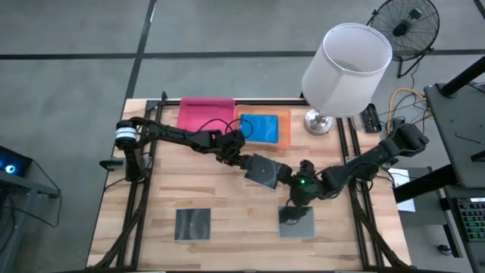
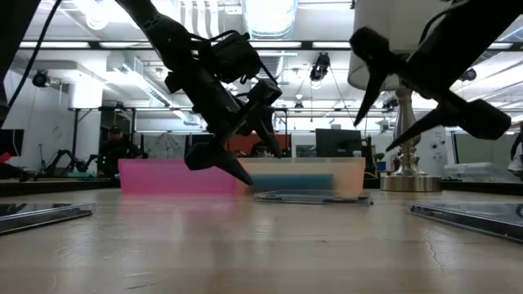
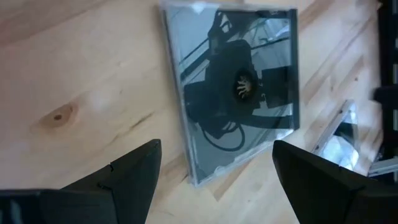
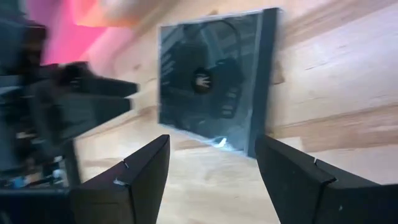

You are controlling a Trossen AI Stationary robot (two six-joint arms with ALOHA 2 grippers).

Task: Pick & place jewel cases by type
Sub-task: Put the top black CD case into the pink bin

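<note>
A dark glossy square jewel case [image 1: 265,171] lies flat on the table's middle, between my two grippers. My left gripper [image 3: 217,149] is open, hovering just left of it [image 1: 241,159], fingers slanting down. My right gripper [image 4: 214,143] is open too, hovering at the case's right near side [image 1: 294,182]. In the low view both sets of fingers hang above the case [image 2: 310,196]. Two more dark cases lie flat near the front edge, left [image 1: 193,224] and right [image 1: 297,221]. Blue cases [image 1: 261,127] lie in the orange tray.
A pink tray [image 1: 206,114] and an orange tray [image 1: 284,125] sit side by side at the far edge. A lamp with a white shade [image 1: 345,68] stands at the far right corner. Bare wood lies between the two near cases and along the table's left side.
</note>
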